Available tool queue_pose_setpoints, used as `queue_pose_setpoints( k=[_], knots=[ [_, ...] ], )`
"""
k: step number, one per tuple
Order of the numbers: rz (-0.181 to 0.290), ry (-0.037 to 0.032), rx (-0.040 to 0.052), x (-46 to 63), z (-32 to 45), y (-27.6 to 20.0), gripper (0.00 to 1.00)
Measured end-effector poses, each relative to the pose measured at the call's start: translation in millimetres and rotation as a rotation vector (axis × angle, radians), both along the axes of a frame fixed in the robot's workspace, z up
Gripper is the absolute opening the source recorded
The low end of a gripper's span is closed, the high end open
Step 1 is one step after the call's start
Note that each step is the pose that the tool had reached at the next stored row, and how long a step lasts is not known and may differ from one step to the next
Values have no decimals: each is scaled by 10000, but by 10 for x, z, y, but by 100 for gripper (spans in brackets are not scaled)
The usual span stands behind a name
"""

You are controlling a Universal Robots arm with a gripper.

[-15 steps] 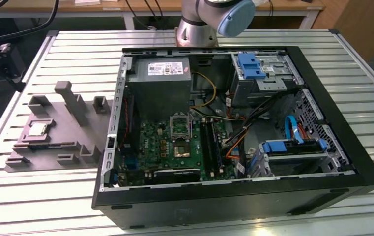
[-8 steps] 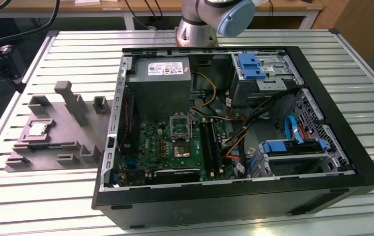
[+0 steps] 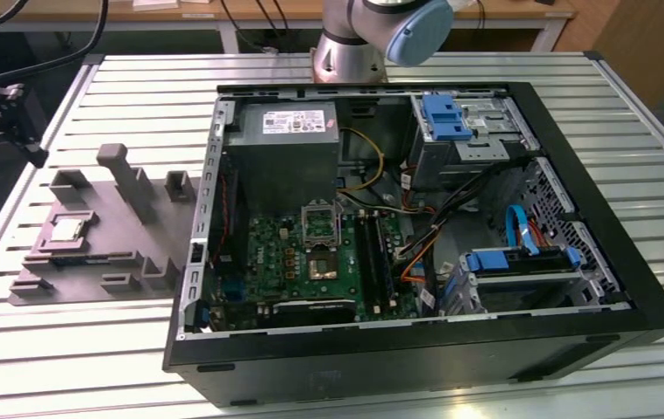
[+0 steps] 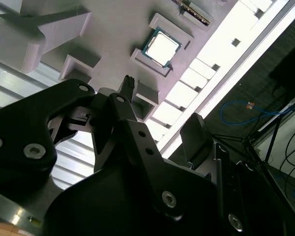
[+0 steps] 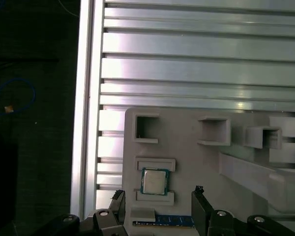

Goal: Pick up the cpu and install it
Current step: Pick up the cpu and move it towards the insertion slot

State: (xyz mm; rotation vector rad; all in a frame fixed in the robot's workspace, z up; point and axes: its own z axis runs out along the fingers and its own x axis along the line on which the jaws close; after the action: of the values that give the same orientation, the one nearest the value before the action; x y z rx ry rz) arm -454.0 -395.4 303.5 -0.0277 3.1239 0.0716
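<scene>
Cpu (image 5: 154,181): one, in grey tray (image 5: 182,123) slot; end effector (image 5: 158,192) part open, empty.

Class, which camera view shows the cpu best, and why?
The first wrist view: the cpu is seen square-on, whole, in its grey holder. The second wrist view shows it slanted, with glare; the exterior view, distant, beside the case.

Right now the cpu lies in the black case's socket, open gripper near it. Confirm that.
Wrong place: the cpu lies on the grey fixture plate on the slatted table, as the first wrist view shows. The open gripper is near it.
</scene>
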Motion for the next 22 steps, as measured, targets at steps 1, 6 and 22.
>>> queue_pose_setpoints(
  k=[1, 6, 22],
  knots=[
    [0, 1, 0, 0, -9, 0, 65],
    [0, 2, -1, 0, -64, -7, 65],
    [1, 137, -37, 11, -267, -51, 65]
  ],
)
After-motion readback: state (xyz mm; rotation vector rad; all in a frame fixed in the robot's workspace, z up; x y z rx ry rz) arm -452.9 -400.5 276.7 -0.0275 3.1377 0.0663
